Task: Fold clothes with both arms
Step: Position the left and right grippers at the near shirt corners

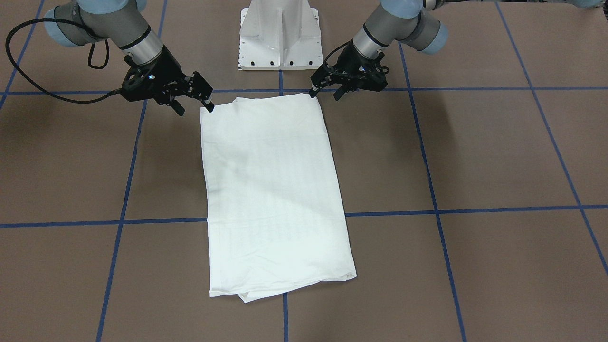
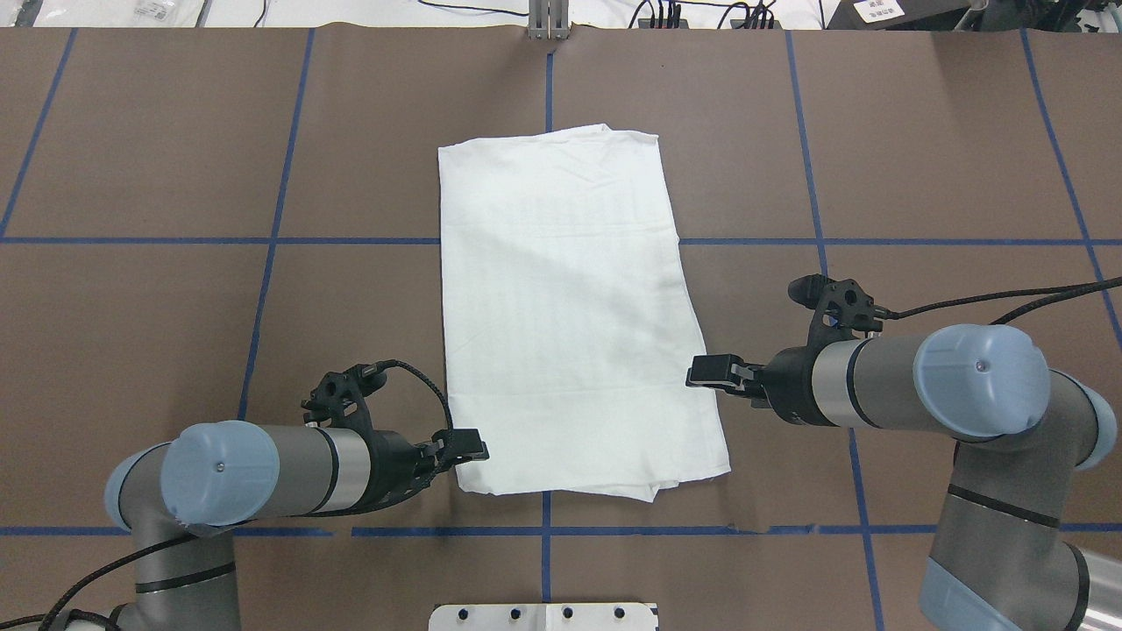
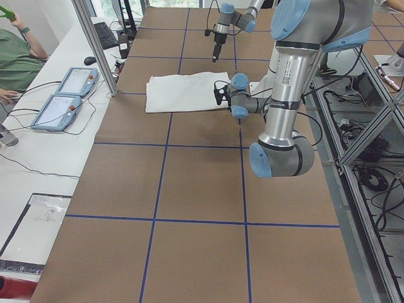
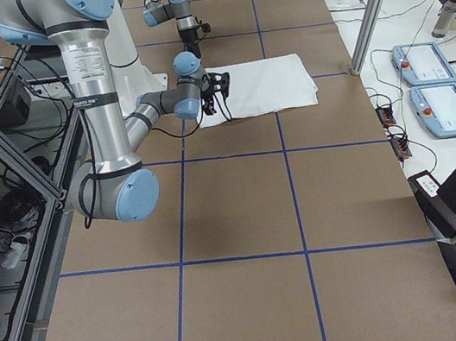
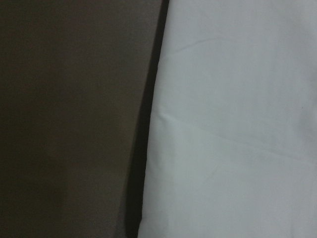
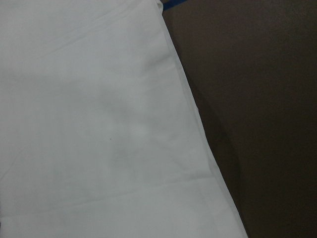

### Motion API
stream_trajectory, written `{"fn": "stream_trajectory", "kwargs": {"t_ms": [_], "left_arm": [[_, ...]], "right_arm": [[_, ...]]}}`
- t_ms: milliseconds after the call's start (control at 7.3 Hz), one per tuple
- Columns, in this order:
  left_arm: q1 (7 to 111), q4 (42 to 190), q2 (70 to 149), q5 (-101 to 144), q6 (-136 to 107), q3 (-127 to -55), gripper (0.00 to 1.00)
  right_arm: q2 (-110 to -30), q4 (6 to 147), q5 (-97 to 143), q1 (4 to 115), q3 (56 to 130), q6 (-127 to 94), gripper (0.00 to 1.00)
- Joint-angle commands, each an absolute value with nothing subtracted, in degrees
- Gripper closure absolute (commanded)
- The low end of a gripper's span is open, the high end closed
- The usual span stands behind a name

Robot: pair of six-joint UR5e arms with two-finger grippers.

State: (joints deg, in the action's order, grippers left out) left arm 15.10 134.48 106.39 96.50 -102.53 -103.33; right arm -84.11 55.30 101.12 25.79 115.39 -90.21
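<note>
1. The white folded fabric shirt point(image 2: 570, 307) lies flat at the centre of the brown gridded counter point(image 2: 175, 350), with its long axis running away from both claws.
2. The black two-finger left claw point(image 1: 326, 95) and the black two-finger right claw point(image 1: 194, 110) flank the corners of its near end. Both have their fingers spread and hold nothing. The left claw appears closer to its corner.

One white folded fabric garment point(image 2: 570, 307) lies on one brown table point(image 2: 131, 333). In the overhead view two silver-and-grey jointed arms flank it, the left arm point(image 2: 263, 469) at 7 o'clock of the garment and the right arm point(image 2: 877, 381) at 4 o'clock. Each carries one black two-finger gripper, two in all: the left gripper point(image 1: 326, 93) and the right gripper point(image 1: 194, 109). One white metal pedestal point(image 2: 543, 616) stands at 6 o'clock. Two pale blue-grey control tablets point(image 3: 77, 81) point(image 3: 57, 112) sit on the side bench.
</note>
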Motion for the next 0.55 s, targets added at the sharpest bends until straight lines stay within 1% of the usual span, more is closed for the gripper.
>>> {"fn": "stream_trajectory", "kwargs": {"t_ms": [0,137,274,411], "left_arm": [[14.9,134.6,107.5,96.5,-102.5,-102.0,0.16],[14.9,134.6,107.5,96.5,-102.4,-102.0,0.32],[14.9,134.5,107.8,96.6,-102.2,-102.0,0.40],[14.9,134.6,107.9,96.7,-102.2,-102.0,0.42]], "right_arm": [[-84.1,55.3,100.9,25.7,115.4,-90.3,0.00],[-84.1,55.3,100.9,25.7,115.3,-90.2,0.00],[-84.1,55.3,100.9,25.7,115.4,-90.3,0.00],[-84.2,55.3,100.9,25.7,115.4,-90.2,0.00]]}}
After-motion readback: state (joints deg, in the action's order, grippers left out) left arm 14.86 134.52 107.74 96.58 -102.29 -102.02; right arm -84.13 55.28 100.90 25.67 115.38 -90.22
